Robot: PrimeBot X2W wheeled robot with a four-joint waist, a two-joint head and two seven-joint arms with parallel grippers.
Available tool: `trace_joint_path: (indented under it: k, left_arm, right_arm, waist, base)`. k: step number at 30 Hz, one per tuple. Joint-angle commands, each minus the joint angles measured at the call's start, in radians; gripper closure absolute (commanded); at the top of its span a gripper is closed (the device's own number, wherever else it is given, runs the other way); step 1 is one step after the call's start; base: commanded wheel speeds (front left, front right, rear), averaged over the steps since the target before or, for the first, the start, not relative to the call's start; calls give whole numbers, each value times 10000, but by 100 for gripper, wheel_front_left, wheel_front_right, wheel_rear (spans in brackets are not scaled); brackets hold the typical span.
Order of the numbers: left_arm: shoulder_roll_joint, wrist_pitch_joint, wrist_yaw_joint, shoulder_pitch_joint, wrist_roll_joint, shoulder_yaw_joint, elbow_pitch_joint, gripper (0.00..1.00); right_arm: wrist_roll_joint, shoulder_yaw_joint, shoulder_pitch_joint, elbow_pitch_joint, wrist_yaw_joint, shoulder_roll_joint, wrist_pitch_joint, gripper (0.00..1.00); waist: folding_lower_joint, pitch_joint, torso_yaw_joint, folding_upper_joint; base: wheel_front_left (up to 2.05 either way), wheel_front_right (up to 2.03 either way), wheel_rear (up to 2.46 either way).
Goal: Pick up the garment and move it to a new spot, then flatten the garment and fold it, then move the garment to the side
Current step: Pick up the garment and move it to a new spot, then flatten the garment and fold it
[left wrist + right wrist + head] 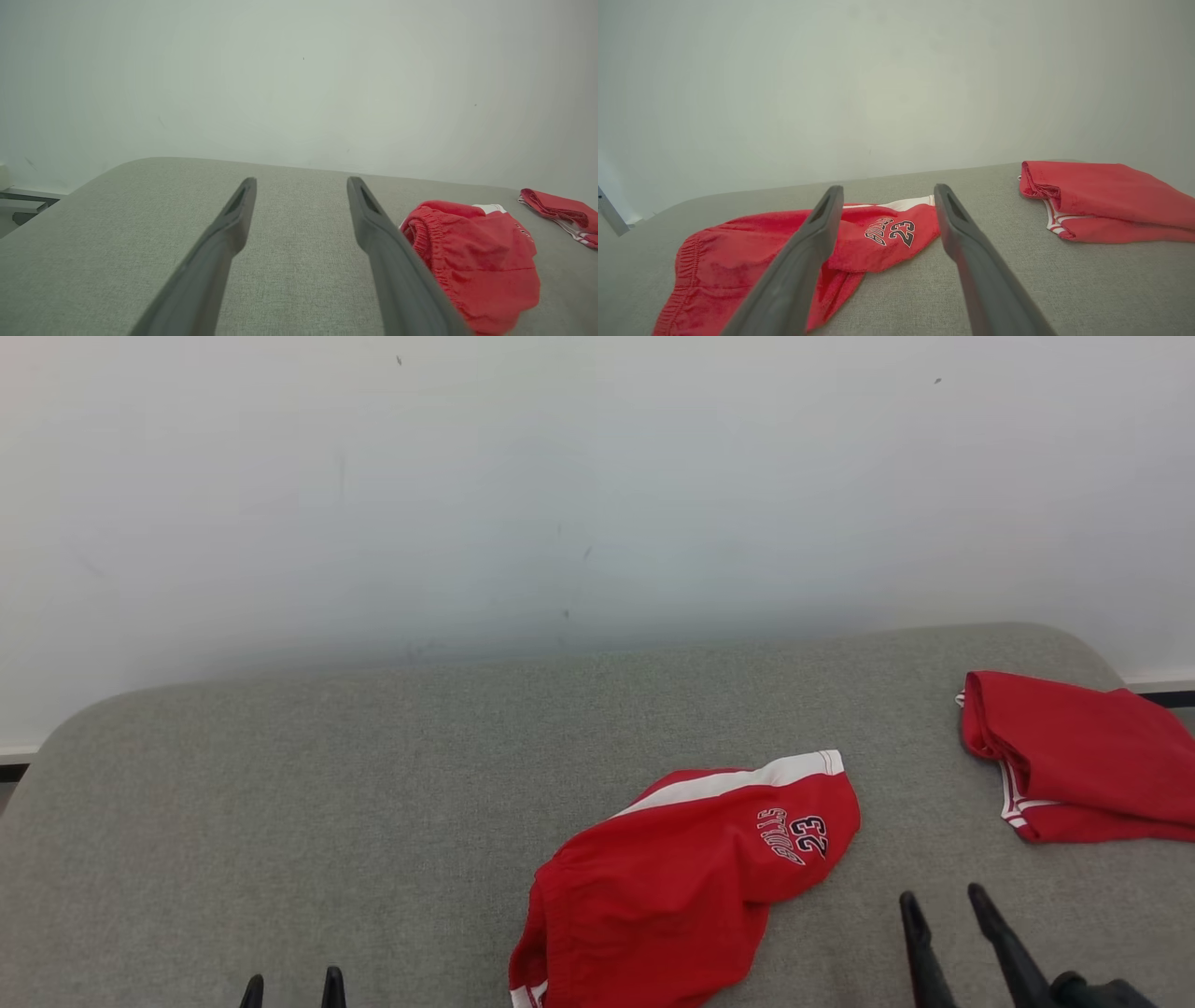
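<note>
Bare room; grey padded table [280,784], white wall [560,476]

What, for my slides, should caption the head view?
Left gripper and right gripper open, flanking crumpled red shorts on grey table.

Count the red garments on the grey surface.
2. The crumpled red shorts lie near the front middle of the grey surface; the folded red garment lies at its right edge, partly cut off by the head view. More could lie out of frame.

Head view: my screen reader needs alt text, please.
Crumpled red shorts lie on a grey padded surface, a folded red garment to their right. The left gripper and right gripper, both open, point up below.
</note>
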Motion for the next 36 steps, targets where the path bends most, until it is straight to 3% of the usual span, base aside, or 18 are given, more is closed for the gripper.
trace_joint_path:
  k: [1, 14, 36]
  left_arm:
    - [-86, -48, -137, 217, 151, 109, 42, 0]
    - [-278, -48, -738, 393, 460, 266, 457, 0]
    - [-285, -48, -695, 79, 115, -36, 745, 0]
  right_arm:
    - [-92, 124, 164, 21, -12, 25, 4, 0]
    - [-138, 372, 391, 62, -12, 94, 4, 0]
    - [13, 408, 239, 241, -12, -47, 4, 0]
  waist:
    - [0, -9, -21, 0]
    - [0, 15, -41, 0]
    - [0, 101, -26, 0]
  base:
    - [0, 0, 0]
    - [0, 0, 0]
    - [0, 0, 0]
